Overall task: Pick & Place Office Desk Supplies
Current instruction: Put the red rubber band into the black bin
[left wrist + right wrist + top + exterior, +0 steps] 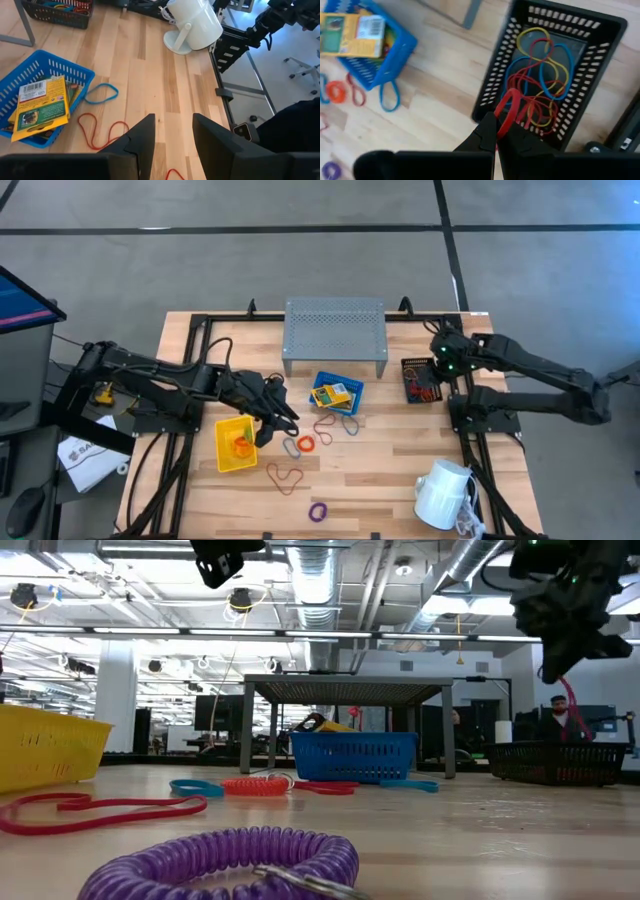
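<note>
Left gripper (268, 418) hovers beside the yellow bin (236, 445), fingers (142, 140) parted, empty. Right gripper (496, 136), over the black bin (555, 60), pinches a red loop (507, 107); it should open only once the loop hangs inside the rim.

Ceiling strip lights (60, 632) lit room evenly; shadows on pale wooden tabletop (380, 470) stayed soft. Purple coiled loop (225, 862) nearest low camera was blurred. Right wrist picture was soft.

White cylindrical device standing on its base, grey perforated riser (334, 326), wooden table (400, 450)
</note>
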